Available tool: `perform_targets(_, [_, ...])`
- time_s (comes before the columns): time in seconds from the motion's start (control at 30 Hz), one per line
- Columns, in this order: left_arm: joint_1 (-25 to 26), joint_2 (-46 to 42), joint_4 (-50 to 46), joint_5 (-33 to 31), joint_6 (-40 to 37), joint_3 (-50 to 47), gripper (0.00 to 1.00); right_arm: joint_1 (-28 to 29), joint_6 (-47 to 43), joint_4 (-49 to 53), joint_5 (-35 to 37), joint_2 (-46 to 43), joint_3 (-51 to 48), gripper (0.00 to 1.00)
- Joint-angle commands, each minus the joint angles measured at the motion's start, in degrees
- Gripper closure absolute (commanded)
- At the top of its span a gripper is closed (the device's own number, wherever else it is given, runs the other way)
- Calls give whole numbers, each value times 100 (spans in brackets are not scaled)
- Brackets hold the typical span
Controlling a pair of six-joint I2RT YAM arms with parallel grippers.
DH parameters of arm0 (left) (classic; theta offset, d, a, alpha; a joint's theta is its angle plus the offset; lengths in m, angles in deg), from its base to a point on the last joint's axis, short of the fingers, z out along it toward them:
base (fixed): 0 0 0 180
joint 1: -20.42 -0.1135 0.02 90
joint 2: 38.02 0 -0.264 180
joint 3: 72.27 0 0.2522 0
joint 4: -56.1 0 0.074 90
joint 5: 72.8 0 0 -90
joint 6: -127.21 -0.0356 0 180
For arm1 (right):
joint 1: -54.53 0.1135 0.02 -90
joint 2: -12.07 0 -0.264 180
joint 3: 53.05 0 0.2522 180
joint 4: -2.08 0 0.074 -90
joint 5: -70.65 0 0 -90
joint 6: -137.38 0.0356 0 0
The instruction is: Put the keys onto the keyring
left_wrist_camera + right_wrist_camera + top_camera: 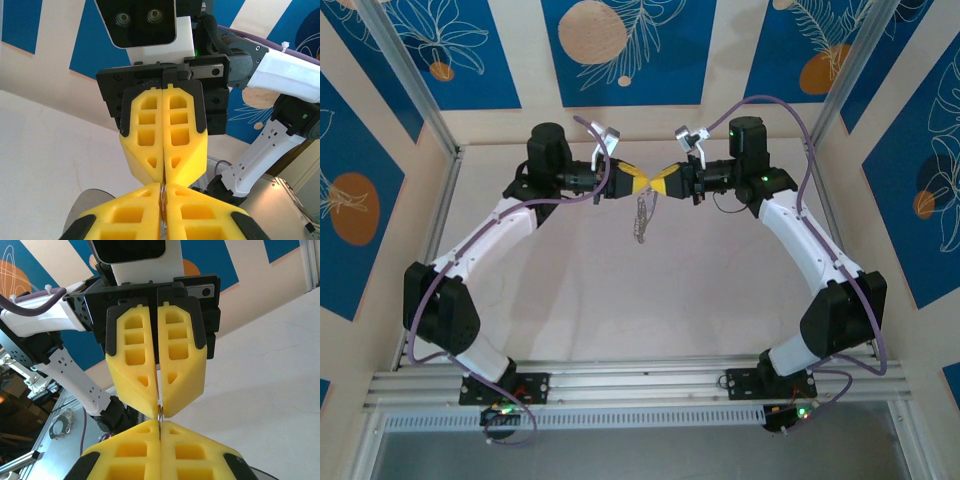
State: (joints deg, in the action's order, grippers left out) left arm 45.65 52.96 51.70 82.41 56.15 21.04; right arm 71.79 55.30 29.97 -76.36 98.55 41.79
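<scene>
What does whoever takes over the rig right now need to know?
Left gripper: nearly shut on the keyring, at its top end.
Right gripper: shut on the same ring, tip to tip with the left.
Keys: small silvery pieces hanging with the ring below the fingertips.
Done: ring held by the right gripper.
Left: too small to tell whether every key is threaded; check before releasing.

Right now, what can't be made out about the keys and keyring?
- Top view: the keys are too small to count or to see whether they are threaded.
- Left wrist view: only a sliver of the keyring shows; nearly shut jaws hide the rest.
- Right wrist view: the same, jaws cover it.
</scene>
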Motion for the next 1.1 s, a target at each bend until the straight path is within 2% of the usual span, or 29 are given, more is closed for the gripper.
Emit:
perform_targets(0.0, [-18, -89, -70, 299, -185, -27, 90, 45, 91, -75, 15, 60, 224, 100])
perform_targets(0.2, [-19, -123, -232, 382, -306, -54, 90, 35, 112, -112, 73, 88, 233, 100])
perform_targets(0.37, [-19, -116, -316, 480, -363, -45, 83, 39, 116, -112, 93, 115, 250, 100])
perform_targets(0.5, [-24, -123, -352, 470, -409, -50, 82, 34, 122, -108, 85, 133, 268, 100])
perform_targets(0.73, [-18, -124, -134, 403, -315, -79, 91, 42, 112, -99, 42, 148, 259, 100])
perform_targets(0.87, [-19, -133, -19, 406, -241, -106, 100, 71, 127, -118, 41, 170, 257, 100])
perform_targets(1.07, [-18, -215, 160, 170, -189, -252, 100, 77, 392, -440, 81, 227, 276, 100])
